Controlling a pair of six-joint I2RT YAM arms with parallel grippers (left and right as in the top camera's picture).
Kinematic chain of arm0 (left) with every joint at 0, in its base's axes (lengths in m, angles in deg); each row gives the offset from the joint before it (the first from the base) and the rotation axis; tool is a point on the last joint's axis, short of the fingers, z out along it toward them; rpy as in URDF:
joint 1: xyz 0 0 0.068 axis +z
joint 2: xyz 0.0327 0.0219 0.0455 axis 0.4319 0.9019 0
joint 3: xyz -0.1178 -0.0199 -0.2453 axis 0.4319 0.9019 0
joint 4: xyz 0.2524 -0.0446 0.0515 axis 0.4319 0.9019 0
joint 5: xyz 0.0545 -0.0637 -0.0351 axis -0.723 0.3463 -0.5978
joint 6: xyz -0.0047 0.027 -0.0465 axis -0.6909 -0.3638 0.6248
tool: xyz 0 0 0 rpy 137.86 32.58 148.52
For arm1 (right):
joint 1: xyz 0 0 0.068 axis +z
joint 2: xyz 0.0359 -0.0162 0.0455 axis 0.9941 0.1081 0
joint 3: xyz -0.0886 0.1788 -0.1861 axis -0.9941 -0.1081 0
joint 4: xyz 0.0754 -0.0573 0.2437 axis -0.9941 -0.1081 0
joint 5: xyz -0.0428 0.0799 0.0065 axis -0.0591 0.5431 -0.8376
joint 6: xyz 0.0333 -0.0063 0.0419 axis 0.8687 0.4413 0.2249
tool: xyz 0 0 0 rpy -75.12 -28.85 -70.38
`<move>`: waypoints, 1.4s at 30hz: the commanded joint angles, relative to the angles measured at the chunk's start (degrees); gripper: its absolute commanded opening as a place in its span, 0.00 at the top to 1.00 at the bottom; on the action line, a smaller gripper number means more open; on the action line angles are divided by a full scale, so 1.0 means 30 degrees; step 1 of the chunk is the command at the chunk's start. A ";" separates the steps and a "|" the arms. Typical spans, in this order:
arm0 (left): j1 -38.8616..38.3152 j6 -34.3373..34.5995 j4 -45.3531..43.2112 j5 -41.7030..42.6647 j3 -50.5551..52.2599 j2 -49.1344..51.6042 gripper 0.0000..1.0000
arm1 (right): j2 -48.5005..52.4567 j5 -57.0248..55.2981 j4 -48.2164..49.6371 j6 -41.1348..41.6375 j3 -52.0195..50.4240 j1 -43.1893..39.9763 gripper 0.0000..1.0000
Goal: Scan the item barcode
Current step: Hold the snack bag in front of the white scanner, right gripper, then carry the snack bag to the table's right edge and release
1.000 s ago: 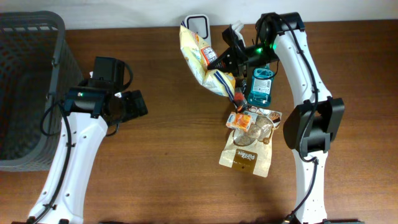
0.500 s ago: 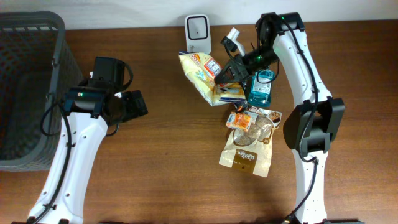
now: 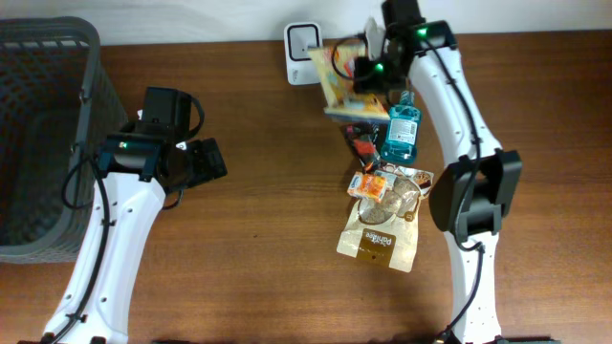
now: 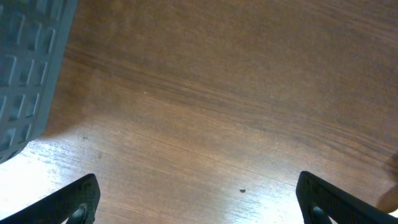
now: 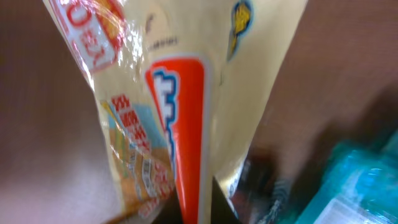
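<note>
A yellow snack bag (image 3: 341,84) with red and orange print hangs just right of the white barcode scanner (image 3: 303,40) at the table's back edge. My right gripper (image 3: 369,69) is shut on the bag's edge. In the right wrist view the bag (image 5: 186,93) fills the middle, pinched at the bottom of the frame by the right gripper (image 5: 200,214). My left gripper (image 3: 205,161) hovers open over bare wood at the left. Its dark fingertips (image 4: 78,199) stand wide apart with nothing between them.
A grey mesh basket (image 3: 38,124) stands at the far left, its corner (image 4: 25,74) also in the left wrist view. A teal bottle (image 3: 402,129), an orange packet (image 3: 368,183), a clear wrapper (image 3: 406,189) and a brown pouch (image 3: 380,241) lie below the right gripper.
The right arm has swung the snack bag down and toward the back, turning it beside the scanner. The left arm has not moved.
</note>
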State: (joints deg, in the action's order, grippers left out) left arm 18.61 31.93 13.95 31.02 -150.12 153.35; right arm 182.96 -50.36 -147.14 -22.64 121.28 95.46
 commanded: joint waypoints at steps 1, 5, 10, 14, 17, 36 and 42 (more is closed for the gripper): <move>0.0044 0.0226 -0.0007 -0.0219 -0.0189 -0.0255 0.01 | -0.0882 -0.3512 0.2535 0.1967 0.0372 0.1078 0.96; 0.0044 0.0226 -0.0007 -0.0219 -0.0189 -0.0255 0.01 | -0.0597 -0.3628 0.5770 0.2375 0.0372 0.1945 0.96; 0.0044 0.0226 -0.0007 -0.0219 -0.0189 -0.0255 0.01 | 0.0124 -0.5559 0.6943 0.3126 0.0364 0.2739 0.96; 0.0044 0.0226 -0.0007 -0.0219 -0.0189 -0.0255 0.01 | 0.0867 -0.5326 0.6674 0.4583 0.0284 0.2732 0.96; 0.0044 0.0226 -0.0007 -0.0219 -0.0189 -0.0255 0.01 | 0.1151 -0.5326 0.6594 0.4583 0.0240 0.2732 0.96; 0.0044 0.0226 -0.0007 -0.0219 -0.0189 -0.0255 0.01 | -0.3373 -0.5348 0.2106 0.6615 0.1953 -0.3548 0.96; 0.0044 0.0226 -0.0007 -0.0219 -0.0189 -0.0255 0.01 | -0.3126 -0.5778 -0.1770 0.7016 0.1887 -0.8597 0.96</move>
State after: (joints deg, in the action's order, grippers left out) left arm 18.61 31.93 13.87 31.02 -150.12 153.31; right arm 173.54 -66.09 -149.08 -2.69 126.78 75.30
